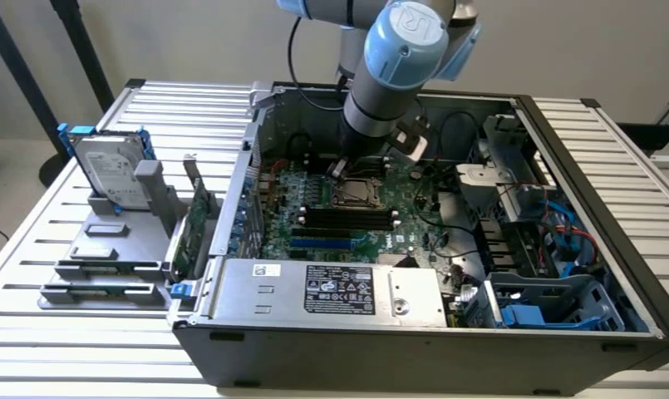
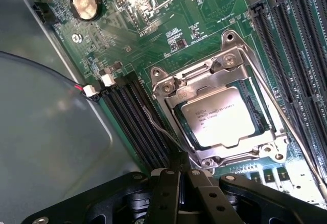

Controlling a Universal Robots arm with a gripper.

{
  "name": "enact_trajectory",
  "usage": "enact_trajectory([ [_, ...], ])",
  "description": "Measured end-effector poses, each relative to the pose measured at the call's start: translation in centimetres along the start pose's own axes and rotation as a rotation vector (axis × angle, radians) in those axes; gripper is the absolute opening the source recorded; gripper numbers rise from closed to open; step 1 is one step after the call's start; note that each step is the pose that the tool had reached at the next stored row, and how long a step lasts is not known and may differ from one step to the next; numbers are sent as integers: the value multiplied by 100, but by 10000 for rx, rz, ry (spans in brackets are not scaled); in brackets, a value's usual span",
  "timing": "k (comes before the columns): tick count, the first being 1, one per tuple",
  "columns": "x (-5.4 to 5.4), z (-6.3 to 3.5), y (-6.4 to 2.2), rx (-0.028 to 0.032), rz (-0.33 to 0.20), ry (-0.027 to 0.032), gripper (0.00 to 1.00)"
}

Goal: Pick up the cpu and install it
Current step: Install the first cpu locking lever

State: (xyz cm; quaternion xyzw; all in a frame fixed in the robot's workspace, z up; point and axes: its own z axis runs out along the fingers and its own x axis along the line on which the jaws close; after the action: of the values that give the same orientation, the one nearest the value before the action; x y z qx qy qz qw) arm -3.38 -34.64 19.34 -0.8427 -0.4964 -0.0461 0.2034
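One tool (image 2: 176,183) sits nearest the wrist camera, its black fingers pressed together and holding nothing, just beside the socket frame (image 2: 168,88). Beyond it the cpu (image 2: 225,119) lies flat in the socket on the green motherboard (image 2: 168,35), inside the metal frame. It looks light, thin and stiff, with a slick metal top; I judge it fragile underneath, so it should be held by opposite edges of the dark green rim, level, never by the faces. Its top is a shiny silver square with small dark print. Farther off, in the exterior view, the case (image 1: 423,332) rests on the slatted worktop (image 1: 46,332).
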Motion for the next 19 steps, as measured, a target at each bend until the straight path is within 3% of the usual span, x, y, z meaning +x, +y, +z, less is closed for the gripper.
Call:
enact_trajectory([
  [10, 17, -3, 30, -154, 519, 157, 11],
  [19, 19, -3, 32, -153, 569, 159, 11],
])
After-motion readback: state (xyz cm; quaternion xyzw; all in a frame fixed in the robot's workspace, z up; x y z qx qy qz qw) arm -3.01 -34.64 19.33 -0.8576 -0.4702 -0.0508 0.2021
